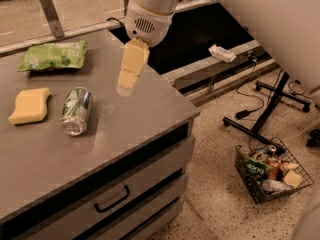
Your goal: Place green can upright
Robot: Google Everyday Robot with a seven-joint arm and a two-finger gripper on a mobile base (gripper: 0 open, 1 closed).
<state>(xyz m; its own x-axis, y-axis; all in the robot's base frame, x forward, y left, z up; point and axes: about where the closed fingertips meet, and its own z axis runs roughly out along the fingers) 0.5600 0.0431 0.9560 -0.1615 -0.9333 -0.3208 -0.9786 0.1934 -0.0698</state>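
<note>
The green can (76, 110) lies on its side on the grey counter (125, 129), its silver end facing the front edge. It rests just right of a yellow sponge (29, 105). My gripper (126, 85) hangs from the white arm above the counter, to the right of the can and apart from it, fingers pointing down and to the left. It holds nothing that I can see.
A flat green snack bag (52, 55) lies at the back left of the counter. The counter's right edge drops to the floor, with drawers (112, 199) below the front. A wire basket (272, 171) of items and a black stand (265, 109) are on the floor at right.
</note>
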